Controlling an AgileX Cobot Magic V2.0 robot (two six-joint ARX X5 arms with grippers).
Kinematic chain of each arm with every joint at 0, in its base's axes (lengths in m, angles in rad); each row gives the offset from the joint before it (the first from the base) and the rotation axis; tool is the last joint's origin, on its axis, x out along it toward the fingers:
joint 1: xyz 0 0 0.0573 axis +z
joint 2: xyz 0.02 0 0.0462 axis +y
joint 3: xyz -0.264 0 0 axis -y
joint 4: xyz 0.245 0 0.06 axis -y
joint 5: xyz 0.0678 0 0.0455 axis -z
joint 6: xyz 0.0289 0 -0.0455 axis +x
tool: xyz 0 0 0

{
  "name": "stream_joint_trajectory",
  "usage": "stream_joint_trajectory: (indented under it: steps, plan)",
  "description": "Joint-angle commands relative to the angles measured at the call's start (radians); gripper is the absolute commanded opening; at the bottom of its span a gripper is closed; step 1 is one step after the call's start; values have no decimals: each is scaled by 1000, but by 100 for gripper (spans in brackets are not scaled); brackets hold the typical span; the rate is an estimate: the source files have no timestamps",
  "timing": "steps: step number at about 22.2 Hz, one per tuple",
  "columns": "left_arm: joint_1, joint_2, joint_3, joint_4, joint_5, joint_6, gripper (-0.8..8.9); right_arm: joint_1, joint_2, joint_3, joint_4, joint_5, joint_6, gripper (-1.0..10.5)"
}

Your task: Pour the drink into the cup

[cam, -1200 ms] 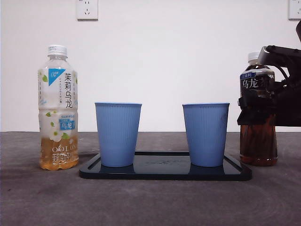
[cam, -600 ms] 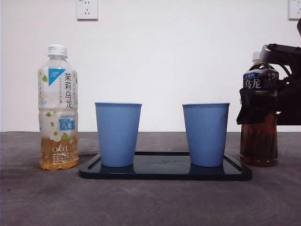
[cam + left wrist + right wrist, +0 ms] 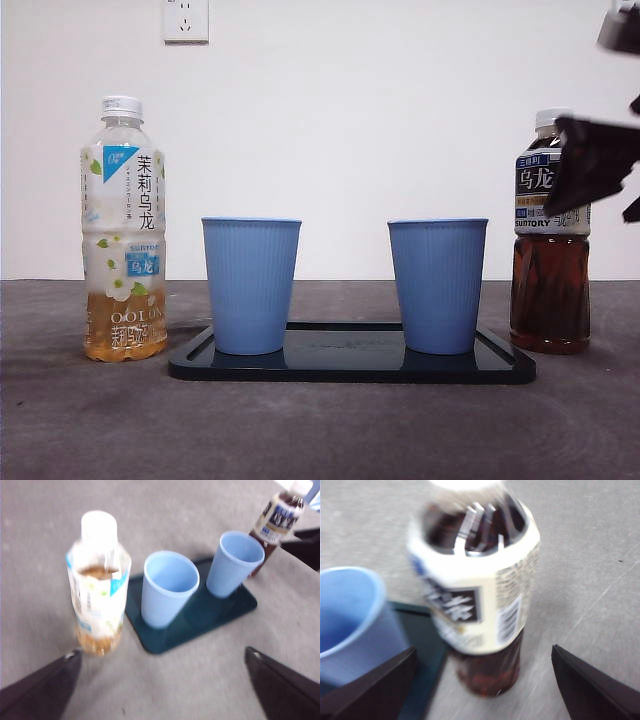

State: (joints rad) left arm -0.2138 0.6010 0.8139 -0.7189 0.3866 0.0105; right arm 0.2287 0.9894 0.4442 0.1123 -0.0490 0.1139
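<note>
A dark tea bottle (image 3: 549, 260) with a white cap stands on the table right of the tray; it also shows in the right wrist view (image 3: 480, 590). My right gripper (image 3: 600, 165) is open, raised beside the bottle's upper part and apart from it; in its wrist view the gripper (image 3: 484, 649) has its jaws wide on either side of the bottle. Two empty blue cups (image 3: 250, 285) (image 3: 437, 285) stand upright on a black tray (image 3: 350, 368). My left gripper (image 3: 162, 652) is open and empty, above the table near the pale oolong bottle (image 3: 97, 585).
The pale jasmine oolong bottle (image 3: 124, 230), capped and about a quarter full, stands left of the tray. A white wall with sockets is behind. Grey table surface lies in front of the tray.
My right gripper has let go of the dark tea bottle and lifted up and to the right. The bottle now stands free on the table.
</note>
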Motion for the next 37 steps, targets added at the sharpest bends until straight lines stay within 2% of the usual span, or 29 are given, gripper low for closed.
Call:
stream_joint_trajectory:
  steps: [1, 3, 6, 11, 13, 18, 22, 27, 37]
  plan:
    - [-3, 25, -7, 50, -5, 11, 605, 25, -94, 13, -100, 3, 45, 431]
    - [-3, 55, -32, 80, -5, 10, 610, 58, -201, 13, -209, -1, 66, 431]
    - [-6, 108, -103, 203, -10, -15, 628, 117, -365, 13, -331, -2, 110, 431]
    - [-31, 193, -232, 417, -77, -76, 628, 177, -570, 26, -447, -3, 188, 431]
    - [-58, 232, -292, 543, -103, -111, 627, 188, -617, 31, -466, -3, 197, 431]
    - [-114, 367, -385, 765, -211, -111, 628, 196, -647, 63, -496, -7, 196, 431]
    - [-121, 457, -396, 861, -246, -96, 627, 199, -647, 87, -496, -12, 192, 431]
    - [-121, 573, -396, 1003, -259, -82, 626, 202, -647, 114, -497, -15, 186, 431]
    - [-120, 741, -396, 1188, -287, -74, 615, 202, -647, 151, -506, -25, 169, 431]
